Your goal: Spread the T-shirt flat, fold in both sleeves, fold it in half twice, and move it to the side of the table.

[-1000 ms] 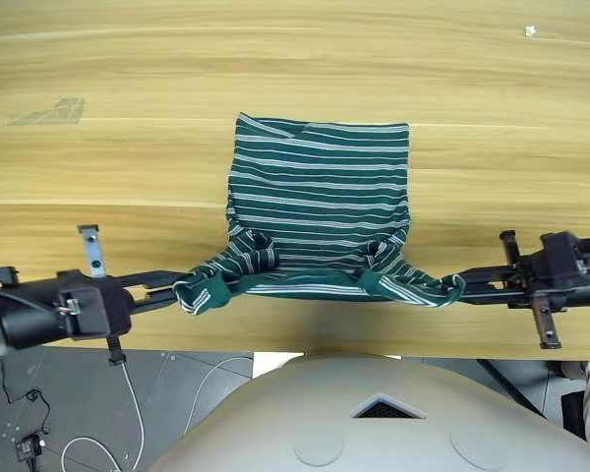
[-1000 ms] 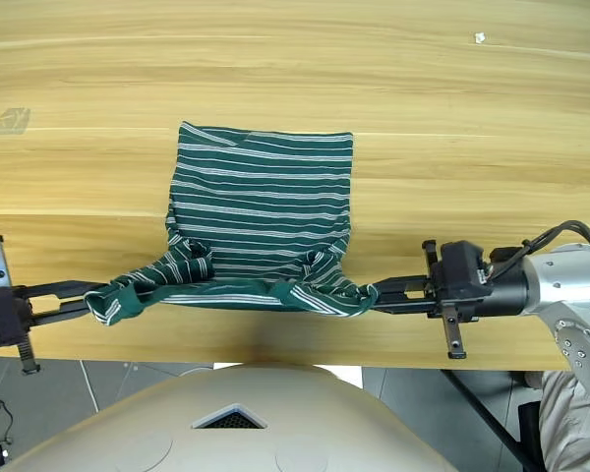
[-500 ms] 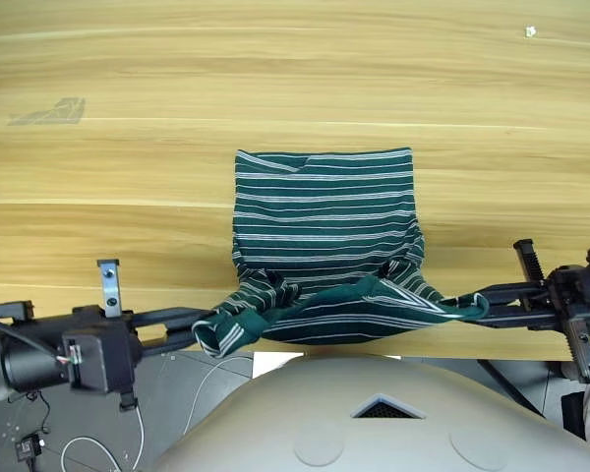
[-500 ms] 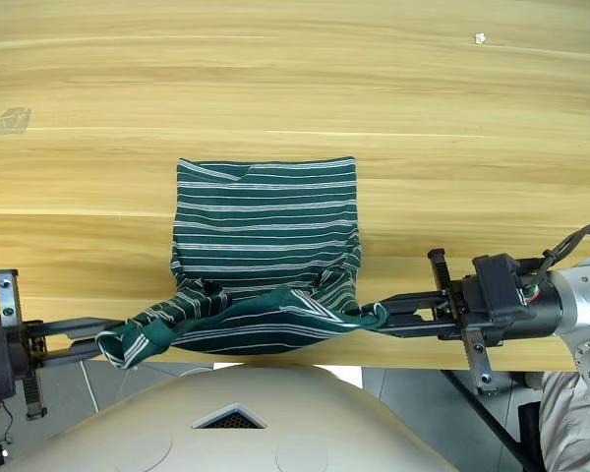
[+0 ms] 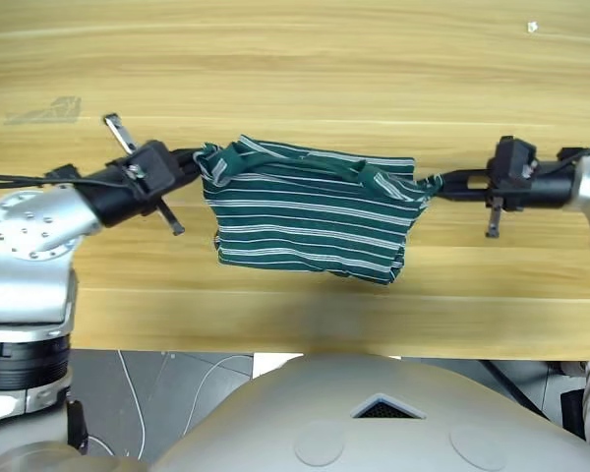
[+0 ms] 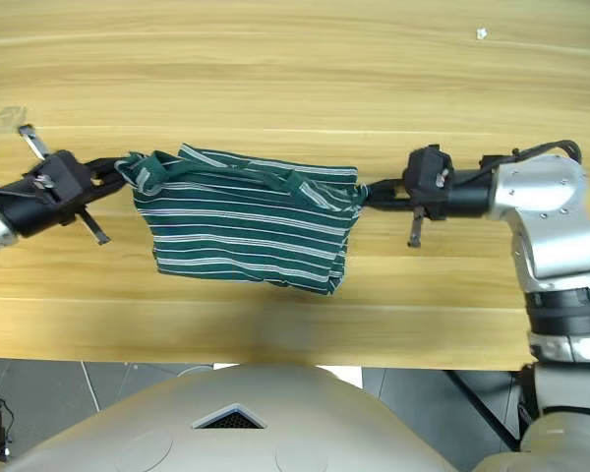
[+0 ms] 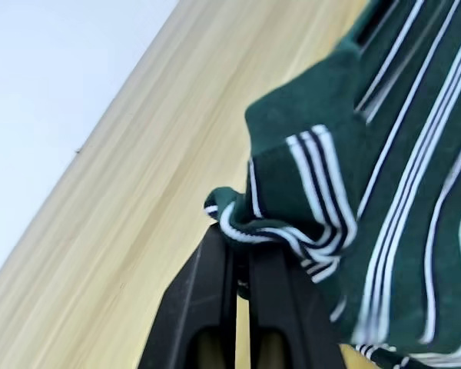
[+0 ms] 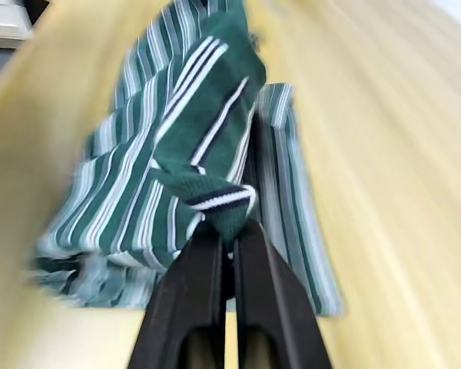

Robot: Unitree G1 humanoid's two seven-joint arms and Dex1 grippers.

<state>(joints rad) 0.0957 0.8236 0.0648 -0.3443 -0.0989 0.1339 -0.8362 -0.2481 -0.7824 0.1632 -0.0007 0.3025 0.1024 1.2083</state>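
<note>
The shirt (image 5: 310, 211) rests partly on the middle of the tabletop (image 5: 295, 59), its upper corners pinched in the closed left claw (image 5: 199, 157) and right claw (image 5: 435, 184) — sleeves look folded, a half-fold seems under way, moving it aside is not yet done.

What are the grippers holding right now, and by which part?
The T-shirt: left gripper shut on its left far corner, right gripper on its right far corner.

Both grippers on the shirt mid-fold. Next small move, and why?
Probably lower both together to lay the held edge on the table before opening. The left gripper and right gripper each pinch a corner of the shirt, stretched taut between them, and its lower layer still rests on the table.
</note>
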